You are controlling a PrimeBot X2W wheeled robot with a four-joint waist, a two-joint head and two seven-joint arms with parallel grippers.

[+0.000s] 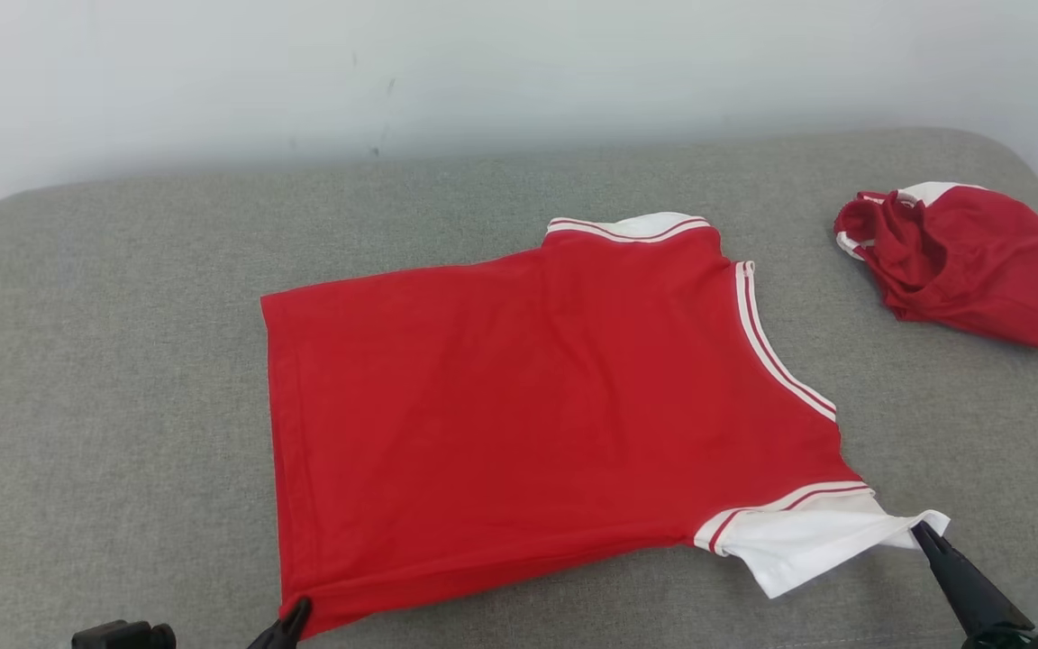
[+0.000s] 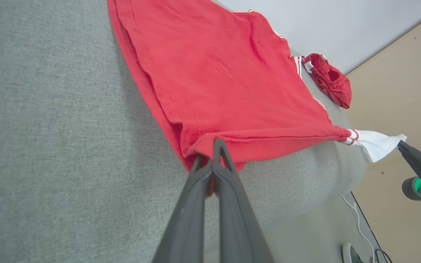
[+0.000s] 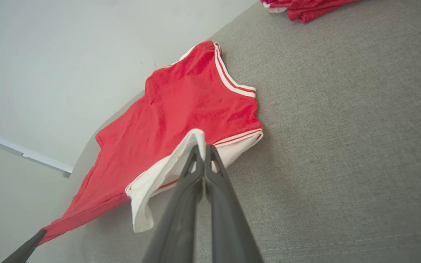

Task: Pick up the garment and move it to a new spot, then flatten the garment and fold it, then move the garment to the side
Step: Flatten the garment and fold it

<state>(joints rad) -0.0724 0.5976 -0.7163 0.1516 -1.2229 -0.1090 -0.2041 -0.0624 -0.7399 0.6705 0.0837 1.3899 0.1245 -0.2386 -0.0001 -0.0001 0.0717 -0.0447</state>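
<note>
Left gripper pinched closed on the hem corner, 7 o'clock of red T-shirt. Right gripper clamped on its white sleeve, 4 o'clock. Shirt lies mid-cushion, nearly flat. Judged: flattening about done; fold and side move remain. Crumpled red garment at 2 o'clock, loose on the cushion, not in any container.

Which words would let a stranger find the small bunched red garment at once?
Look at the wide grey cushion before the pale wall. At its far right corner, apart from the flat red shirt, lies the bunched garment. It alone is crumpled into a heap.
</note>
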